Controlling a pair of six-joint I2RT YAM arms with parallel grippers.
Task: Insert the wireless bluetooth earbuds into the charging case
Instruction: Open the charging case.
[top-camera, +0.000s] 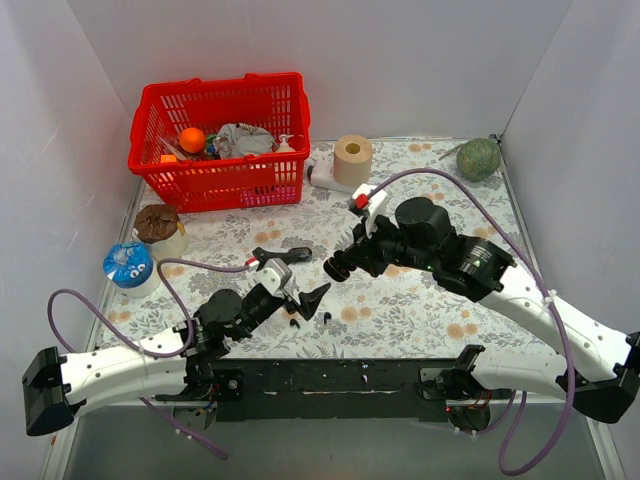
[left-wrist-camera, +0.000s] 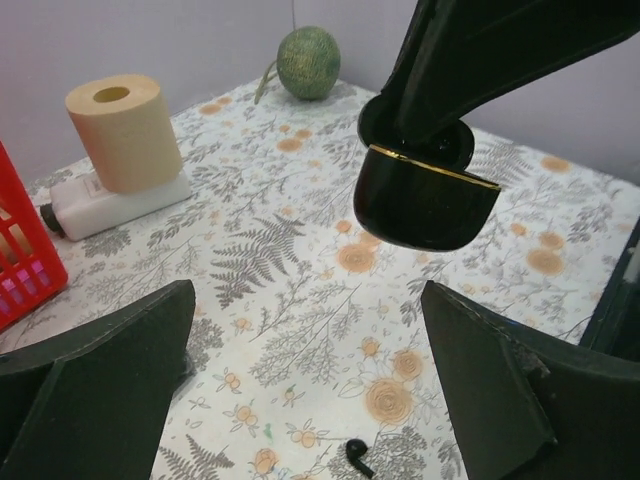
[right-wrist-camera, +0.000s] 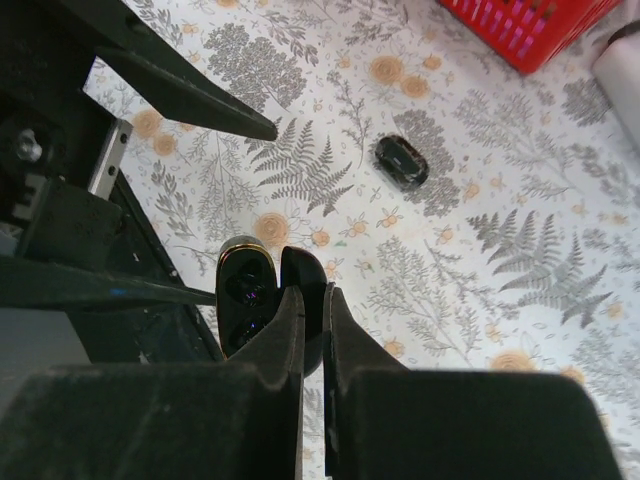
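The red basket (top-camera: 215, 180) held an orange ball (top-camera: 192, 139) and other small things. The right tool (right-wrist-camera: 310, 300) was squeezed onto the open charging case (right-wrist-camera: 245, 295), up above the tabletop (left-wrist-camera: 300, 200). The left tool (left-wrist-camera: 308, 300) was wide open and held nothing. One earbud (left-wrist-camera: 355, 455) lay flat on the tabletop near it, with its stem pointing back toward that tool. The tabletop had ferns and flowers on it, and the walls were white.

Table: flat top (top-camera: 410, 310) with grey ferns and orange flowers.
Back left: red plastic basket (top-camera: 220, 140).
Back middle: tan paper roll (top-camera: 352, 160), white bottle (top-camera: 325, 179) lying beside.
Back right: round green ball (top-camera: 478, 158).
Left edge: brown-topped tub (top-camera: 158, 228), blue-topped tub (top-camera: 130, 268).
Middle: small black oval case (top-camera: 295, 256), shut.
Front: tiny black earbuds (top-camera: 328, 318).
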